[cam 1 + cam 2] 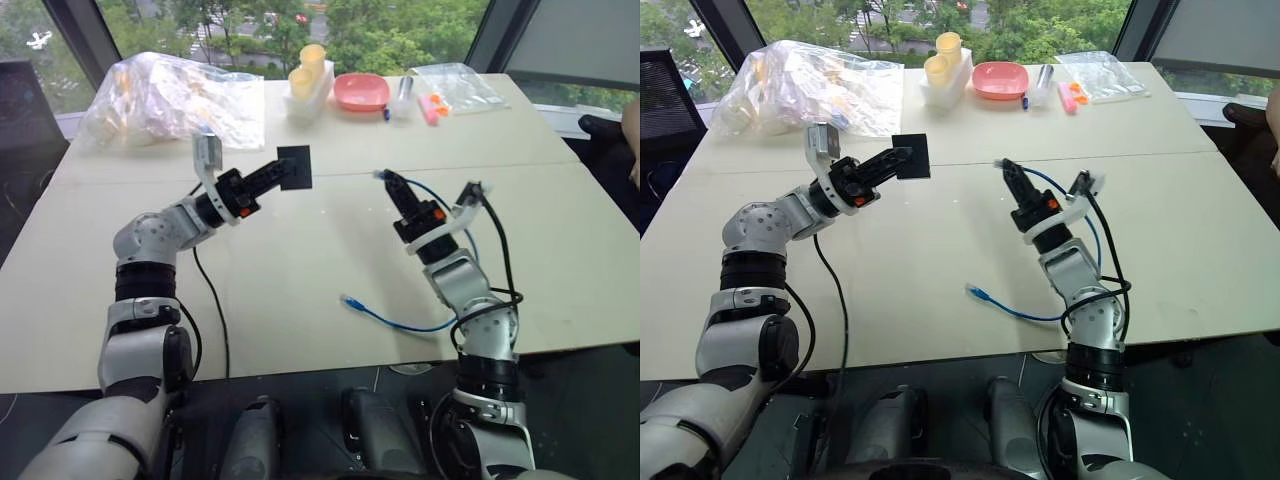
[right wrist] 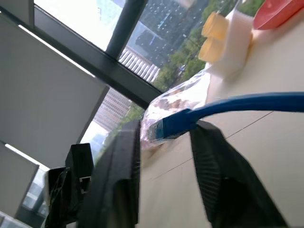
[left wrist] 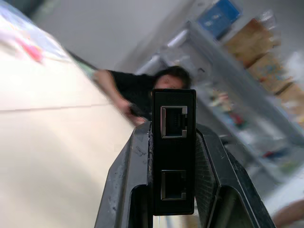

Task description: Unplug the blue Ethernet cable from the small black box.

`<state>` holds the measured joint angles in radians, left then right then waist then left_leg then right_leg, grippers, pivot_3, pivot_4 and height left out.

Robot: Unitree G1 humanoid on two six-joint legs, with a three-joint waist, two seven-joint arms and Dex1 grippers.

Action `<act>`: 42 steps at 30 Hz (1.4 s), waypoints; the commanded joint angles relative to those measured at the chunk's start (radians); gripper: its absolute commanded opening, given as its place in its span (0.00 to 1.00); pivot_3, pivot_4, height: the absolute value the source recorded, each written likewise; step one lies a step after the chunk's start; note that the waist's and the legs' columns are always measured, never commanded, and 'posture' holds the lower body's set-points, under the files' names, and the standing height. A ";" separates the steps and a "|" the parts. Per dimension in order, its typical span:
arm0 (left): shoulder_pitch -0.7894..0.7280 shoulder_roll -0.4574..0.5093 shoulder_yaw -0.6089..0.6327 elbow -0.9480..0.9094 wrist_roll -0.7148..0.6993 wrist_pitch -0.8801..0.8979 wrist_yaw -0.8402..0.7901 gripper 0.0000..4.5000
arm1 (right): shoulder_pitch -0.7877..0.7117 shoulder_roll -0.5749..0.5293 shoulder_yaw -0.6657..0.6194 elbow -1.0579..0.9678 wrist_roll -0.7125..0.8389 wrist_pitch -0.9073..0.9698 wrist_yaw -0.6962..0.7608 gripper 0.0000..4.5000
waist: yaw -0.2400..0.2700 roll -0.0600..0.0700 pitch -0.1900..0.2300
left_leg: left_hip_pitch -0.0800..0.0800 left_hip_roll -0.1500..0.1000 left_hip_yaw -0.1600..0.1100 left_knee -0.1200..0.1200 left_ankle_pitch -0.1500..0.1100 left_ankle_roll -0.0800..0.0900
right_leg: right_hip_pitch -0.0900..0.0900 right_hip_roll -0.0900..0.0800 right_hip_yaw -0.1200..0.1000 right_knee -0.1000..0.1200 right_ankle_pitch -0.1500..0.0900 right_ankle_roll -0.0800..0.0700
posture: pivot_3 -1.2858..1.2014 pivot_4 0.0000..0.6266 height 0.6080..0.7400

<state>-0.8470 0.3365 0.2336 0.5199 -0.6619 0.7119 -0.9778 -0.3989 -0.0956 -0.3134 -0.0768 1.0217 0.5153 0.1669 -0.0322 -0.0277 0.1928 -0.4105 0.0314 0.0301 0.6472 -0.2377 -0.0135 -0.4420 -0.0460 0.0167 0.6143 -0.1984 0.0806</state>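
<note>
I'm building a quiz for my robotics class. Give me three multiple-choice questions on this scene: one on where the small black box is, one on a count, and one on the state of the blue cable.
1. Where is the small black box?
A. Lying flat on the table
B. Clamped in the left gripper, above the table
C. Inside the pink bowl

2. How many ports show on the box's edge?
A. One
B. Two
C. Four

3. What is the blue Ethernet cable's state?
A. Plugged into the upper port
B. Plugged into the lower port
C. Out of the box

Answers:
1 B: the left gripper holds the small black box clear of the table.
2 B: the left wrist view shows two ports, one above the other.
3 C: both ports are empty, and the blue Ethernet cable has its plug by the right gripper.
</note>
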 commanded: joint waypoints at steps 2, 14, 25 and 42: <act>0.027 -0.093 -0.139 -0.035 0.245 -0.388 0.129 0.12 | -0.021 -0.092 -0.015 0.133 -0.165 0.027 -0.143 0.65 | 0.020 0.000 0.000 | 0.000 0.000 0.002 0.000 0.000 0.000 | 0.000 -0.001 0.001 -0.001 -0.002 -0.003 | 0.52 0.24 1.00; 0.042 -0.298 -0.303 0.304 0.588 -1.029 0.406 0.12 | 0.044 -0.302 0.102 -0.051 -0.314 0.326 -0.120 0.65 | 0.022 0.000 -0.001 | 0.000 -0.001 0.005 0.001 -0.002 0.003 | -0.001 0.001 0.005 -0.001 0.000 0.000 | 0.52 0.24 1.00; 0.015 -0.287 -0.268 0.392 0.593 -1.069 0.417 0.94 | 0.098 -0.301 0.020 -0.266 -0.248 0.300 -0.006 0.66 | 0.019 0.000 -0.001 | 0.000 -0.001 0.005 0.001 -0.002 0.003 | -0.001 0.001 0.004 -0.001 0.000 0.000 | 0.52 0.24 1.00; 0.453 0.223 -0.019 -0.818 0.094 0.063 0.339 0.94 | 0.320 -0.437 0.003 -0.344 -0.371 0.112 0.234 0.66 | 0.016 0.001 -0.001 | 0.002 0.001 0.004 0.001 -0.002 0.004 | 0.000 0.001 0.004 -0.001 -0.003 -0.003 | 0.52 0.24 1.00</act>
<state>-0.4048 0.5508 0.1859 -0.2467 -0.5484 0.7650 -0.6498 -0.0837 -0.5237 -0.3037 -0.3826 0.6613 0.6603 0.3834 -0.0162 -0.0271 0.1915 -0.4081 0.0320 0.0342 0.6490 -0.2398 -0.0100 -0.4411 -0.0451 0.0204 0.6135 -0.2016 0.0780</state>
